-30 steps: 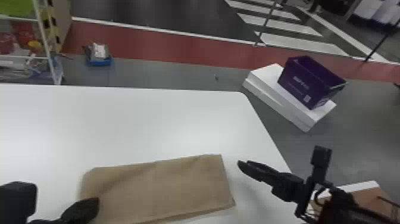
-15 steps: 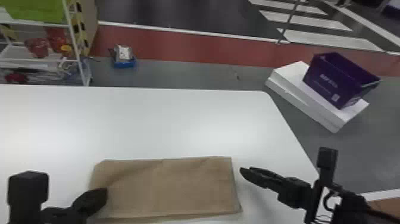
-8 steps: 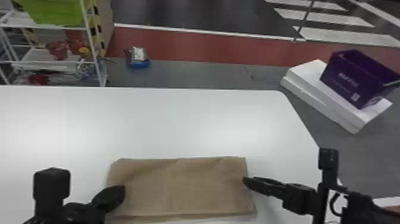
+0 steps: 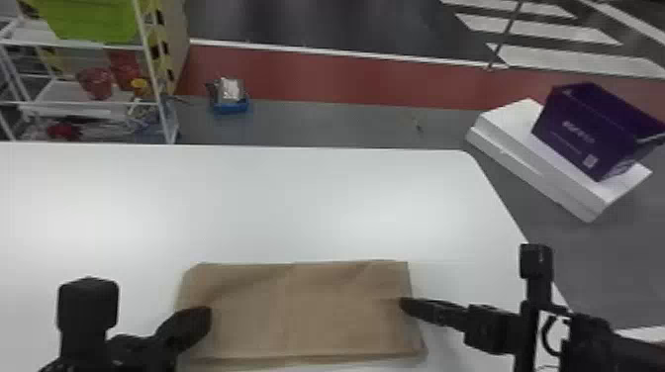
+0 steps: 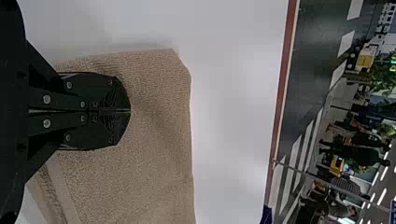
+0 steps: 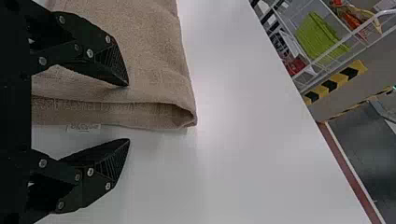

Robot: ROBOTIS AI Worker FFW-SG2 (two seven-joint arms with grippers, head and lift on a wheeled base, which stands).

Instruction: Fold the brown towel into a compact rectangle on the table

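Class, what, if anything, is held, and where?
Nothing: the left tool is shut over the brown towel, pinching no visible cloth; the right tool is open.

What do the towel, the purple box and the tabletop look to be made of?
Towel: soft woven cloth, matte, by its nubbly texture and creases. Purple box: perhaps plastic or coated card, thin flat walls. Tabletop: likely smooth laminate, white with soft glare.

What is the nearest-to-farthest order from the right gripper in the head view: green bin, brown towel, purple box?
1. Brown towel, partly under the right gripper
2. Purple box, right, beyond the table
3. Green bin, far left on the shelf
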